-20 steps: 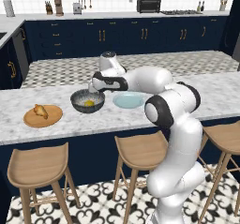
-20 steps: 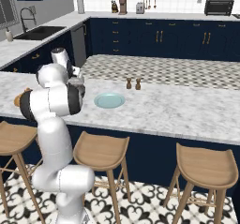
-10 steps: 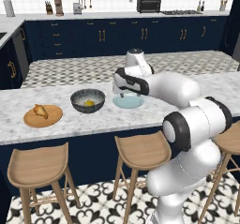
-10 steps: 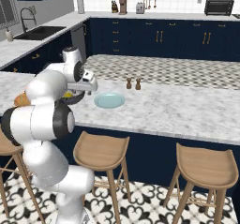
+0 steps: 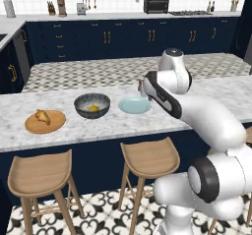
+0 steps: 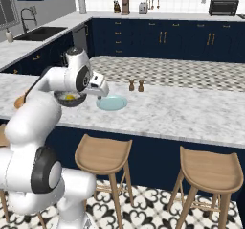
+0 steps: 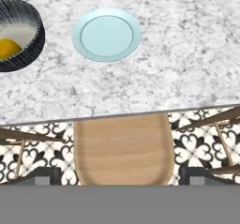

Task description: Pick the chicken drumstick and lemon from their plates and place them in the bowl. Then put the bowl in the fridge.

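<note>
Seen on the marble counter [image 5: 103,126]: chicken drumstick [image 5: 42,116] lying flat on the tan wooden plate [image 5: 45,122] at the far left in the left base view, long axis running diagonally across the plate from far left to near right, which end tapers too small to tell. Just to its right, well apart from the wooden plate, the dark speckled bowl [image 5: 92,105], upright, with the lemon [image 5: 93,108] resting on its pale inner floor. Next along, just beside the bowl and not touching it, the pale blue plate [image 5: 134,105], lying bare. Beyond that plate, toward the far edge of the counter, two small brown shakers [image 6: 135,85] standing upright side by side.

End effector [image 6: 99,97] hanging high on the near side of the blue plate, fingers spread wide with nothing between them. From the hand view, looking straight down: blue plate at upper centre, bowl with the yellow fruit cut off at the left edge, counter edge crossing the middle, and a wooden stool [image 7: 123,150] directly below on the patterned tile floor [image 7: 206,143].

Tucked along the counter's near side in the left base view, further wooden stools; behind, navy cabinets [image 5: 123,37] with brass handles.
</note>
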Controlling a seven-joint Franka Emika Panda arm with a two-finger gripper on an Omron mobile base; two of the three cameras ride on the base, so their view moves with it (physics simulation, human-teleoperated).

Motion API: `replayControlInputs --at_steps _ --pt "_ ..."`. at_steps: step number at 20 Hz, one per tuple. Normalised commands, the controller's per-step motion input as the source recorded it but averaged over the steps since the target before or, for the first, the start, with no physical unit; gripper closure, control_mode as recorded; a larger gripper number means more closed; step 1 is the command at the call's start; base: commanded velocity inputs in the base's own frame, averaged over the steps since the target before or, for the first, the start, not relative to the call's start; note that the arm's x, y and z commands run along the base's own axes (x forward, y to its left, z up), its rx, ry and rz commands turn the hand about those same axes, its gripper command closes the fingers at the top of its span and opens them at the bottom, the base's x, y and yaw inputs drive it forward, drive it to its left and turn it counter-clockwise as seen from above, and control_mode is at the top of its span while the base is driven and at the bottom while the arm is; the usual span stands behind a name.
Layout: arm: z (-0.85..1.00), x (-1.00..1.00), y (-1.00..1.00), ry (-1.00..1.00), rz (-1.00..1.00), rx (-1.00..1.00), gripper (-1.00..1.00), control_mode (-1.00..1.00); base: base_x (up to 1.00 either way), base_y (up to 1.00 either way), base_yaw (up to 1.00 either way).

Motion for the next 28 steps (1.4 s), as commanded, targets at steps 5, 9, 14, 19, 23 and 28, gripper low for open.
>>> replayControlInputs --at_steps 5,9,14,19,23,28 --pt "0.44 -0.61 -0.14 -0.1 0.0 0.0 -1.0 -1.0 0.0 0.0 0.0" --pt "0.31 -0.99 -0.24 -0.01 0.0 0.0 -1.0 -1.0 0.0 0.0 0.0" --pt "0.13 -0.6 -0.02 -0.09 0.0 0.0 -1.0 1.0 -0.35 0.18 0.0" --pt "0.0 0.0 0.0 0.0 0.0 0.0 -1.0 1.0 -0.62 1.0 0.03" --pt "0.0 0.0 0.0 0.0 0.0 0.0 -1.0 1.0 -0.06 1.0 0.0" --pt "0.0 0.0 0.0 0.0 0.0 0.0 -1.0 1.0 0.61 1.0 0.0"
